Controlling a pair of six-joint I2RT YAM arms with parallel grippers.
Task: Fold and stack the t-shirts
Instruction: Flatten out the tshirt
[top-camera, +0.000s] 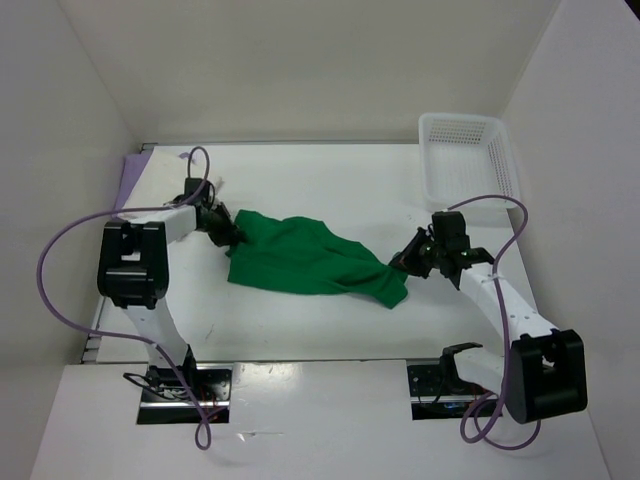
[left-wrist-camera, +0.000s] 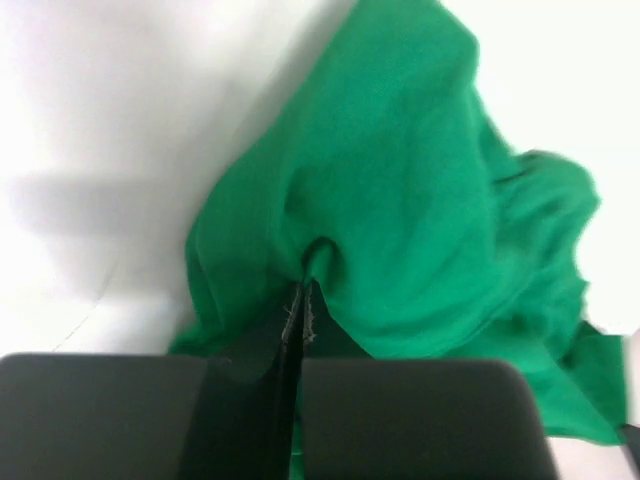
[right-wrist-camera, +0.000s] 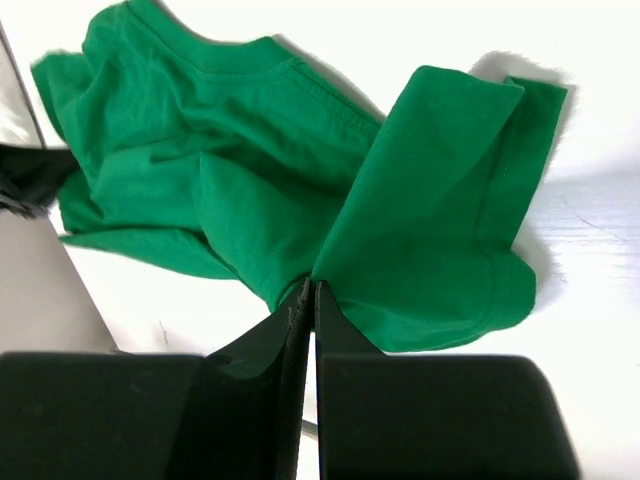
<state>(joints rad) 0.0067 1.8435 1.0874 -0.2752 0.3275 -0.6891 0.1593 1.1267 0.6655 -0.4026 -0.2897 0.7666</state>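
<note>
A bright green t-shirt (top-camera: 310, 262) lies crumpled and stretched across the middle of the table. My left gripper (top-camera: 232, 236) is at the shirt's left end. In the left wrist view its gripper (left-wrist-camera: 303, 288) is shut, with a pinch of the green t-shirt (left-wrist-camera: 420, 200) between the tips. My right gripper (top-camera: 402, 264) is at the shirt's right end. The right wrist view shows that gripper (right-wrist-camera: 311, 292) closed on a fold of the green t-shirt (right-wrist-camera: 250, 170), beside a sleeve. A strip of lavender t-shirt (top-camera: 130, 176) shows at the table's far left edge.
A white plastic mesh basket (top-camera: 466, 156) stands at the back right corner of the table (top-camera: 330, 180). White walls close in the back and both sides. Purple cables loop off both arms.
</note>
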